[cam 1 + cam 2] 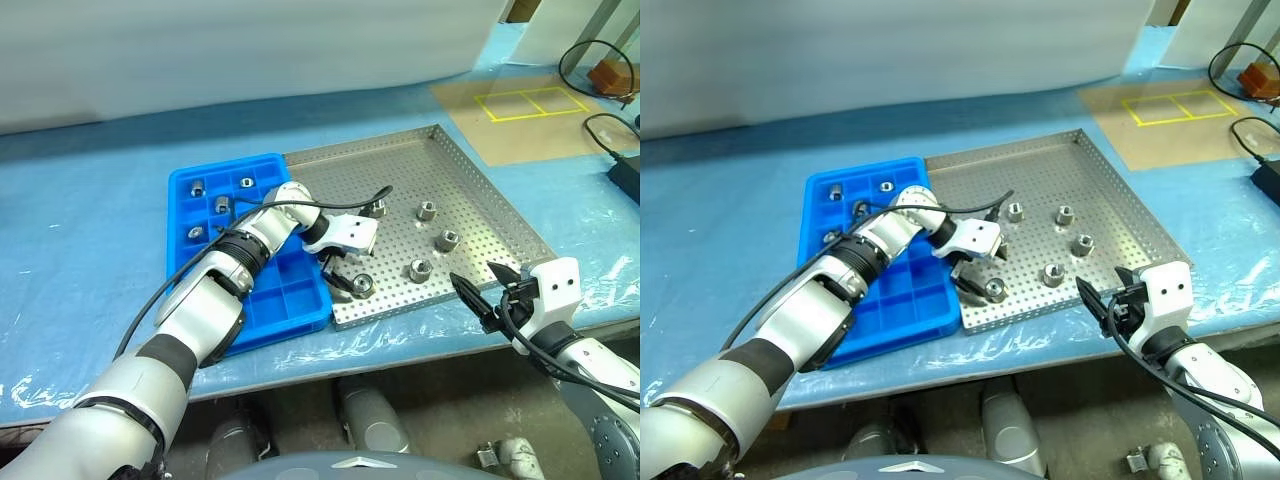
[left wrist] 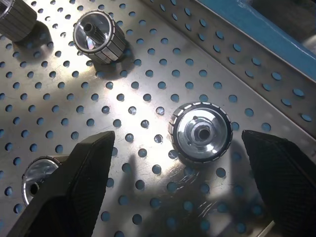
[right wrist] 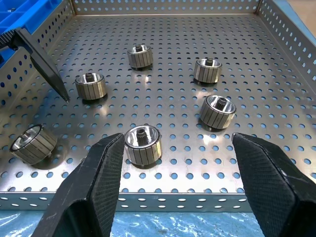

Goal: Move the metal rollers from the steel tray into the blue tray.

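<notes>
So the left gripper [image 1: 347,276] was down over the near-left corner of the steel tray [image 1: 480,190], jaws spread wide, straddling one of the metal rollers [image 2: 201,132] without touching it. The right gripper [image 1: 478,294] hung just off the tray's near edge, jaws about half open, holding nothing. Five more rollers sat loose on the tray, at least four already in the blue tray [image 1: 300,300].

Left arm reaches forward and across to the right, wrist bent down; left gripper [image 1: 342,272] angled downward, fingers [image 2: 74,192] spread wide (a roller loose between them); right gripper [image 1: 484,290] lower right, roughly level — jaws apart, empty.
</notes>
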{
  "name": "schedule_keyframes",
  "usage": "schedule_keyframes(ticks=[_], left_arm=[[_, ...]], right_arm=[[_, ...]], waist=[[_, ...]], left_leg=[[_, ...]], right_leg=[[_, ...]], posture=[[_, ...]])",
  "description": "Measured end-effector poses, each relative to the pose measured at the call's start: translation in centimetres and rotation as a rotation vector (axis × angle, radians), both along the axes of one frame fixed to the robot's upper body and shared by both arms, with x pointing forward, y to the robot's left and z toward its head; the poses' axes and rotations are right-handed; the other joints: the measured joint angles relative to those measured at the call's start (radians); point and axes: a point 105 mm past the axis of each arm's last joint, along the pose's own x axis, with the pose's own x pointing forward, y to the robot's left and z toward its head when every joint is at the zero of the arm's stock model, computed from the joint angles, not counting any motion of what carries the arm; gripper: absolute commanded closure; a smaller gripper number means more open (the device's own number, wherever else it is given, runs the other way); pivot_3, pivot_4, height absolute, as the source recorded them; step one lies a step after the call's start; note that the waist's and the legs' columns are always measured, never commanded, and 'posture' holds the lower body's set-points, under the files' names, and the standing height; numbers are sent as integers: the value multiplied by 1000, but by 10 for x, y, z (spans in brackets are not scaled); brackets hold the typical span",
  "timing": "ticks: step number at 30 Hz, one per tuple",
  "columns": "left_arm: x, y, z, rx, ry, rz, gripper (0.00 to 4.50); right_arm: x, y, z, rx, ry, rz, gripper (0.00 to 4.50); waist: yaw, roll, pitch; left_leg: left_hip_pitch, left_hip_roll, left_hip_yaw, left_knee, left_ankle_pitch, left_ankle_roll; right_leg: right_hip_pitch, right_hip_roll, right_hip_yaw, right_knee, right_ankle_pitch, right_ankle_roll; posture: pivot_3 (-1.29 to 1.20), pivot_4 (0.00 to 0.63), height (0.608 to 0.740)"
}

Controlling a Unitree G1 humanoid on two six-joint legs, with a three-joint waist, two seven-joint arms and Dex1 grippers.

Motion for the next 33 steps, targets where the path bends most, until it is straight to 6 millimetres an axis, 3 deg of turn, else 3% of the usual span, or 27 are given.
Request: schedule_keyframes(ticks=[14, 19, 21, 25, 30, 33], left_arm=[[-9, 1, -25, 62, 22, -10, 115], [-8, 0, -25, 60, 20, -4, 1311], [-6, 0, -25, 53, 10, 13, 1311], [-10, 1, -27, 37, 40, 16, 2129], [-6, -1, -27, -15, 65, 97, 2129], [-5, 0, -23, -67, 116, 139, 2723]], right_arm=[[-2, -3, -4, -19, 17, -16, 920], [-2, -3, -4, -21, 15, -16, 893], [-1, -2, -3, -21, 12, -15, 893], [0, -2, -2, -21, 6, -13, 893], [1, -2, -1, -26, 3, -8, 893], [3, -2, 1, -31, -3, 3, 893]], waist=[[-45, 1, 0], [-54, 1, 0], [-56, 1, 0], [-56, 1, 0], [-55, 2, 1], [-56, 3, 1]], left_leg=[[2, -1, -1, 0, -3, -1], [3, -3, -3, 0, -4, 0], [4, -3, -3, 0, -4, 0], [4, -3, -4, 0, -4, 0], [4, -3, -4, -1, -4, 0], [4, -3, -4, -1, -4, 0]], right_leg=[[4, -1, -1, -3, -3, 5], [7, -3, -3, -5, -3, 5], [8, -3, -3, -6, -3, 5], [8, -3, -4, -6, -3, 5], [8, -3, -4, -6, -3, 6], [8, -3, -4, -6, -4, 6]], posture=[[-719, 150, 740], [-713, 150, 740], [-713, 150, 740], [-703, 150, 740], [-672, 150, 740], [-658, 150, 740]])
